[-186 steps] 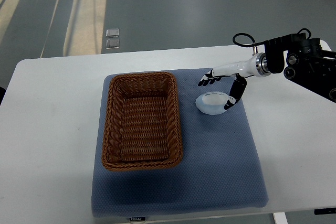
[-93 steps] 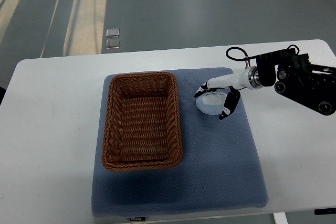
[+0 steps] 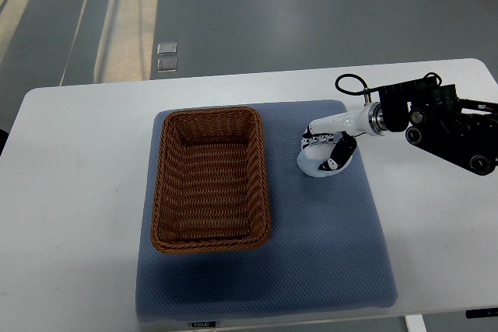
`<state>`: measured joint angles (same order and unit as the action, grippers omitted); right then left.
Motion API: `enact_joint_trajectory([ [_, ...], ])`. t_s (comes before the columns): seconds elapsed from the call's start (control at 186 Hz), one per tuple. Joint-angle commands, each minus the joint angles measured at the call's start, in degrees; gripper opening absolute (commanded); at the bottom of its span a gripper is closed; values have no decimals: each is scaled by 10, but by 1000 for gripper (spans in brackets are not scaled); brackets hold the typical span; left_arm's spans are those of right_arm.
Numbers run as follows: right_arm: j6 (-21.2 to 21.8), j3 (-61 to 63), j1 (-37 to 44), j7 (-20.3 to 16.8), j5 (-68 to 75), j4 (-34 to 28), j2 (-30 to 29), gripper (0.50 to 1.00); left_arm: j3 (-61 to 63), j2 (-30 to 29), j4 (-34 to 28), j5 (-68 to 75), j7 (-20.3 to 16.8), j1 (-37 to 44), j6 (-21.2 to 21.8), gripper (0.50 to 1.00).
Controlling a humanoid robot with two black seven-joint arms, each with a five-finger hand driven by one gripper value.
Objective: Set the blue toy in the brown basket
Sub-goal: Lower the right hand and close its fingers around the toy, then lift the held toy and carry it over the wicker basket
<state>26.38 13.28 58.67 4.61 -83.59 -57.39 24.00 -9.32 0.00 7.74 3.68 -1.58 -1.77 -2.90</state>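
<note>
Since 1 s ago, right hand [image 3: 325, 152] has closed onto pale blue egg-shaped toy [image 3: 314, 164]; grasp step; next you lift, carry to brown woven wicker basket [image 3: 210, 178].

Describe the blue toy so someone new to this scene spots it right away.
Start at the blue-grey mat on the white table, then find the brown basket on its left half. The blue toy lies on the mat just right of the basket's far end, with the right hand closed over it. It is the only pale, rounded, egg-like thing there.

Right hand [image 3: 324, 152] curled, fingers down
</note>
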Motion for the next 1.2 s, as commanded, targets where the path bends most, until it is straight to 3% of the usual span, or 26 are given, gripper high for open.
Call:
enact_joint_trajectory([
  [0.0, 1, 0, 3, 1, 1, 0, 0, 500, 0, 0, 0, 0, 0, 0, 0, 1000],
  [0.603, -13, 32, 147, 8, 55, 12, -1, 500, 0, 0, 0, -1, 0, 0, 0, 1000],
  [0.909, -41, 32, 159, 8, 74, 11, -94, 500, 0, 0, 0, -1, 0, 0, 0, 1000],
  [1.194, -66, 31, 79, 8, 72, 12, -176, 500, 0, 0, 0, 0, 0, 0, 0, 1000],
])
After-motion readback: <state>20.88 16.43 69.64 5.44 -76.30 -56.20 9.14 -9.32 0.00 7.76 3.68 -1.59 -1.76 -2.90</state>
